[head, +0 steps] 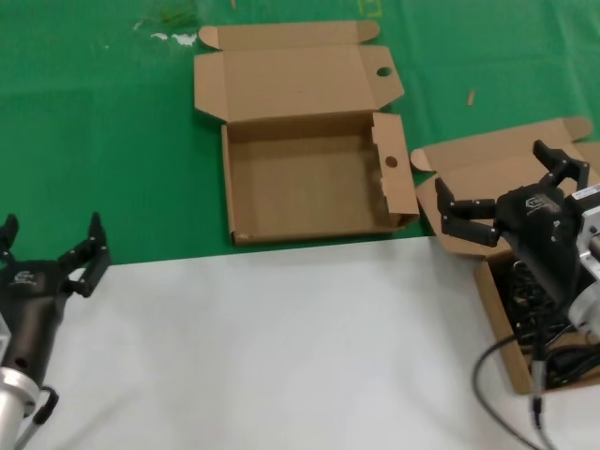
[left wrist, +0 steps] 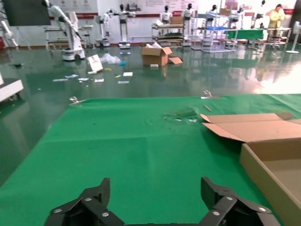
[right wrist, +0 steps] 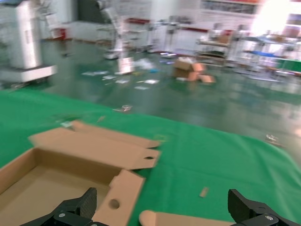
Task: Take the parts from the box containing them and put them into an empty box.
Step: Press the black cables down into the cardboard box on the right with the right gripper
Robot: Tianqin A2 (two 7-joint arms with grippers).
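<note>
Black power cords [head: 544, 323] inside askew carton [head: 497, 309]; hole-punched carton [head: 309, 183] bare.

Two brown cardboard mailer cartons sit on the work surface. One is a wide carton with hole-punched flaps [head: 309, 183], lying open with nothing inside. The other, an askew carton without holes [head: 487, 178], holds black power cords [head: 539, 319]; their number cannot be told. Two robot grippers are visible.

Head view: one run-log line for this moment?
right tool: open, above cord box | power cords: in box | holed box: empty | left tool: closing, near-left
</note>
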